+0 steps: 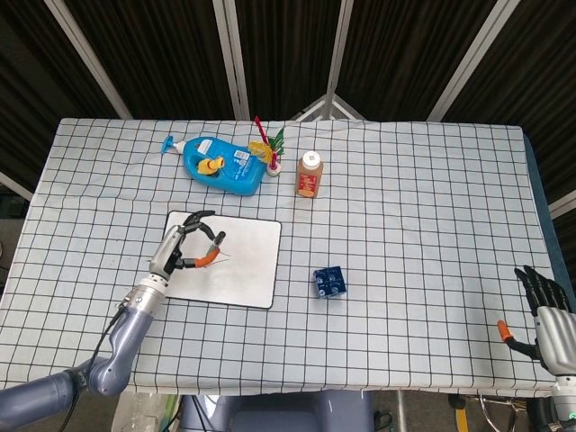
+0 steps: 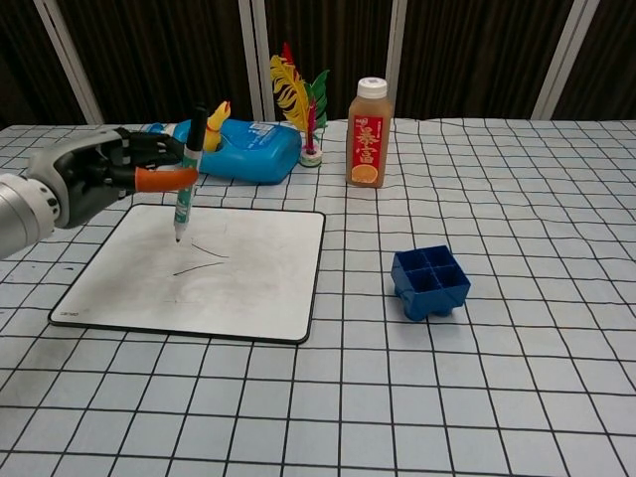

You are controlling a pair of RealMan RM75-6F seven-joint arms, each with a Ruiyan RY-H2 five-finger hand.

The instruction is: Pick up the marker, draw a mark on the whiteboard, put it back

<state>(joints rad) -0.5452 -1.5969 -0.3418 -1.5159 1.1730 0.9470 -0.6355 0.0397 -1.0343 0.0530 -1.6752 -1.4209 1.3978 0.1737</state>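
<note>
We see the left hand (image 2: 94,179) pinching the marker (image 2: 187,175) between its orange-tipped thumb and a finger, with the other fingers spread. The marker stands nearly upright, tip down, and its tip hovers over the upper left part of the whiteboard (image 2: 258,288); we cannot tell whether the tip touches the surface. Two thin dark strokes (image 2: 204,256) lie on the whiteboard just right of the tip.

In the head view, the left hand (image 1: 184,247) lies over the left part of the whiteboard (image 1: 247,265), and the right hand (image 1: 544,310) rests at the near right corner of the bench (image 1: 405,225), fingers spread, holding nothing.

A blue detergent bottle (image 2: 243,149), a feather shuttlecock (image 2: 298,104) and a juice bottle (image 2: 368,119) stand behind the whiteboard. A blue compartment box (image 2: 429,281) sits to its right, well apart.
</note>
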